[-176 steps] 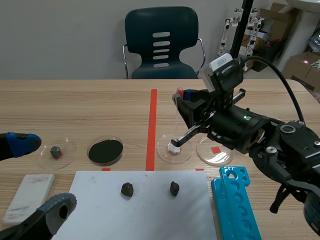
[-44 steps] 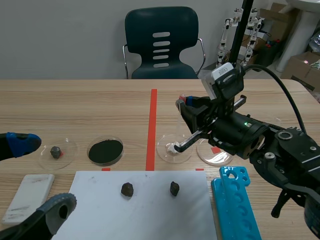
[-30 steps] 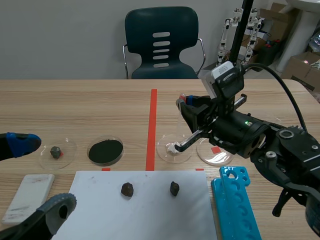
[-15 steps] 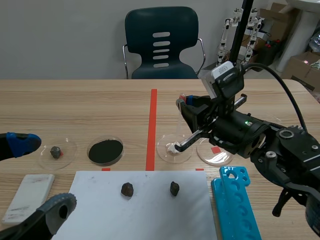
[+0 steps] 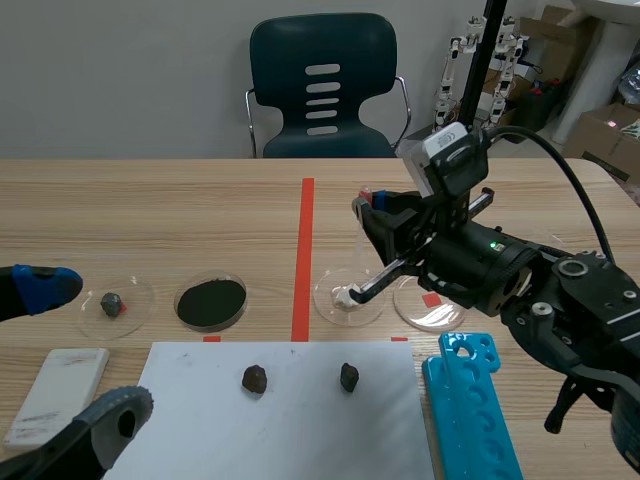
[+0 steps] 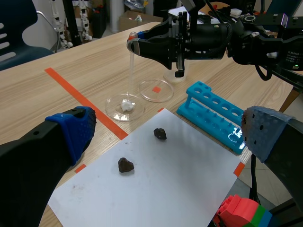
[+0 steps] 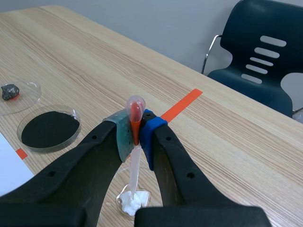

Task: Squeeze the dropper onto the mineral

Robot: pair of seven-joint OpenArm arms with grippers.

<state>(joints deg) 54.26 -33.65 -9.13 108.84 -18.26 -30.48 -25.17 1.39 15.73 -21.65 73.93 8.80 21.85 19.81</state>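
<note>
1. Two dark rocks [image 5: 254, 378] on the white paper [image 5: 300, 440] up front, blue tube rack [image 5: 475, 410] just beside it. The left gripper [image 6: 168, 135] sits high, fingers wide apart.
2. Dishes behind, L to R: dish [image 5: 140, 300] w/ a grey rock [image 5: 111, 301], dish w/ black powder [image 5: 211, 300], dish w/ the white mineral [image 5: 346, 297], then a clear dish [image 5: 405, 300] over a red mark.
3. Above that, the right gripper [image 7: 136, 132] is clamped on the dropper [image 7: 134, 163] bulb, tip down at the mineral. Can't tell if it's touching.

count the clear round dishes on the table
4, left to right in a row: first dish with a grey stone, second dish of black powder, third dish with the white mineral under the dropper, fourth dish empty.
</note>
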